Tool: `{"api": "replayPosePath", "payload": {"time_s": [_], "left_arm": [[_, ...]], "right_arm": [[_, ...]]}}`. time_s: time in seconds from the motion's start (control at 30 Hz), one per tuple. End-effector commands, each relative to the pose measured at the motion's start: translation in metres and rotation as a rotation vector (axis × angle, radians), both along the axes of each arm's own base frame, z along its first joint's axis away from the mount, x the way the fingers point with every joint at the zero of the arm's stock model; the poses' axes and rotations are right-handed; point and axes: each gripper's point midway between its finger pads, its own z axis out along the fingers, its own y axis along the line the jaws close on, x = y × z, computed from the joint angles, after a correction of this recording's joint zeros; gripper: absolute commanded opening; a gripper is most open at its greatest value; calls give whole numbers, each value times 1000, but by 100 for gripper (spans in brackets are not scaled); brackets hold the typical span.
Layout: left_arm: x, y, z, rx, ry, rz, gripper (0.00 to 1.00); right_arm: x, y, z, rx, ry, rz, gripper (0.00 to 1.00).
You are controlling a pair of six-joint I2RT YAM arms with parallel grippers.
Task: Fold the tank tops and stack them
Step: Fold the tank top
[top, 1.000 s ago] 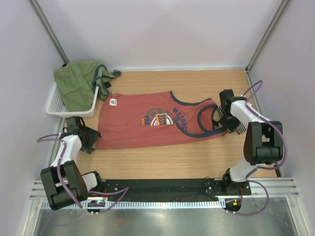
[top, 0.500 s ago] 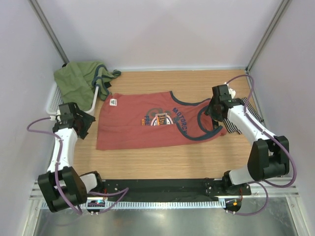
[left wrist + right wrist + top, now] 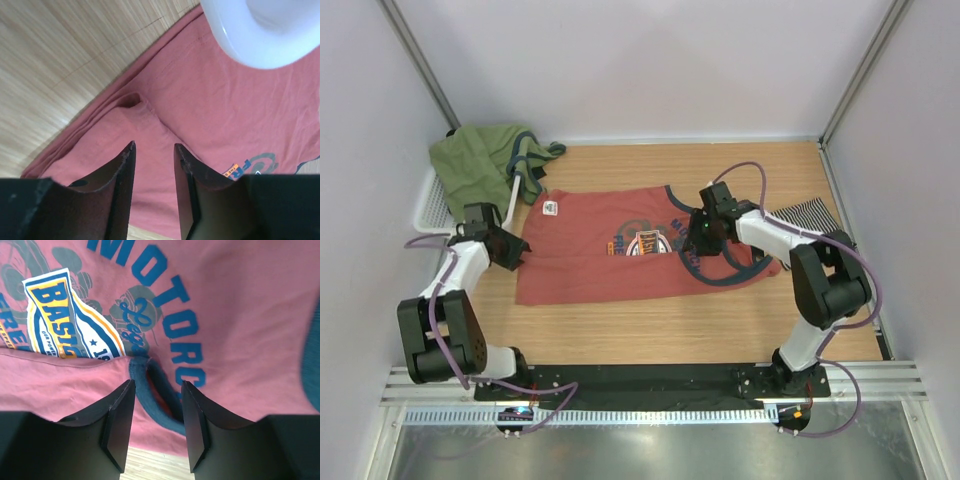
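Note:
The salmon-red tank top (image 3: 610, 255) with dark teal trim lies on the wooden table, folded lengthwise. It fills the left wrist view (image 3: 210, 100) and the right wrist view (image 3: 235, 315). My left gripper (image 3: 517, 250) is open over its left edge, fingers (image 3: 122, 185) either side of a cloth fold. My right gripper (image 3: 698, 232) is open over the teal armhole trim (image 3: 160, 390) near the printed logo. The striped tank top (image 3: 807, 213) lies at the right table edge.
A white basket (image 3: 450, 212) at the back left holds a green garment (image 3: 485, 165). Its white rim shows in the left wrist view (image 3: 260, 35). Bare wood lies in front of the red top.
My right gripper moved left from the striped top at the right edge to the red top's armhole. My left gripper moved farther back over the red top's left edge.

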Motion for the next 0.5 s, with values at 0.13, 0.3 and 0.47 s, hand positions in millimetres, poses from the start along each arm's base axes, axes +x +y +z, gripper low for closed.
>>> {"api": "replayPosePath", "payload": {"time_s": [0.13, 0.3, 0.47], "left_arm": [[26, -4, -12, -20, -36, -1, 34], [33, -2, -23, -17, -26, 7, 24], [40, 2, -32, -7, -6, 5, 0]], "right_arm": [[24, 33, 5, 69, -54, 56, 47], [26, 39, -2, 77, -45, 60, 35], [30, 33, -6, 43, -50, 42, 23]]}}
